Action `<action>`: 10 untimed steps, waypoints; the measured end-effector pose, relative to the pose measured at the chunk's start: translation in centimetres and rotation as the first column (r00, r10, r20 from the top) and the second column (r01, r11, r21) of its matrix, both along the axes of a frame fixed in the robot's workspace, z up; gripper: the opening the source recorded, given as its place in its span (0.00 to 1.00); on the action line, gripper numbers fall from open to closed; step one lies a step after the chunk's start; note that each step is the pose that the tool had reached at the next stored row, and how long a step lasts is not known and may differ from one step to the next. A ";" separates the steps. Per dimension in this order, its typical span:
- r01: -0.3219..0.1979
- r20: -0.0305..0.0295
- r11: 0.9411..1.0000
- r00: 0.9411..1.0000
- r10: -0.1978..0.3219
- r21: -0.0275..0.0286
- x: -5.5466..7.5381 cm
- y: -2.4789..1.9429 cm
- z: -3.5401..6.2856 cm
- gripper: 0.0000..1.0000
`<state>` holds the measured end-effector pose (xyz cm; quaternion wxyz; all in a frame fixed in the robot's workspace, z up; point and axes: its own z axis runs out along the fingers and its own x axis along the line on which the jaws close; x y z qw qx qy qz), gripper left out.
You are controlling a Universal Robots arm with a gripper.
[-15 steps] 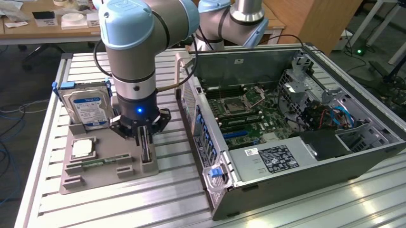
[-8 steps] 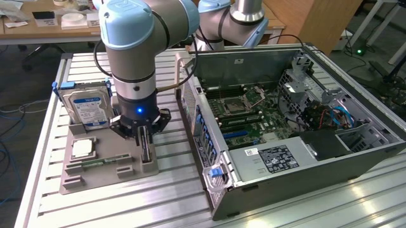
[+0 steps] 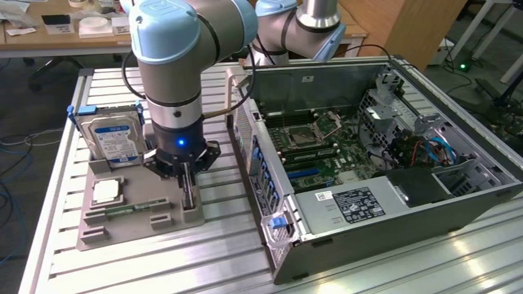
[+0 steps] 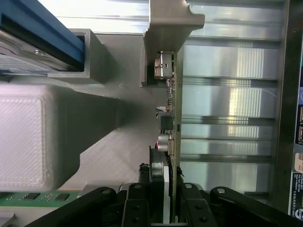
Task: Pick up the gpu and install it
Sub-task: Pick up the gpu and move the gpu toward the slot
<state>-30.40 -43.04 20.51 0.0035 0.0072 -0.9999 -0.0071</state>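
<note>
One gpu (image 4: 173,106) upright within pincer (image 4: 166,208)

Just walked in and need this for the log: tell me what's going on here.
The robot arm's gripper is down at the grey parts holder on the slatted table, right on the gpu, which stands on edge in its slot. It is not lifted out yet. A hard drive and a CPU chip sit in the same holder. The open computer case lies at the exterior view's right.
</note>
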 end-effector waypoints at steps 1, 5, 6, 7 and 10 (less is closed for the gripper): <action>0.000 0.000 1.000 1.000 0.000 0.000 0.0 0.00 0.00 0.29; 0.000 0.000 1.000 1.000 0.000 0.000 0.0 0.00 -0.02 0.28; 0.000 0.000 1.000 1.000 0.000 0.000 0.0 0.00 -0.02 0.28; 0.000 0.000 1.000 1.000 0.000 0.000 0.0 0.00 -0.03 0.28; 0.000 0.001 1.000 1.000 0.000 0.002 0.0 0.00 0.02 0.28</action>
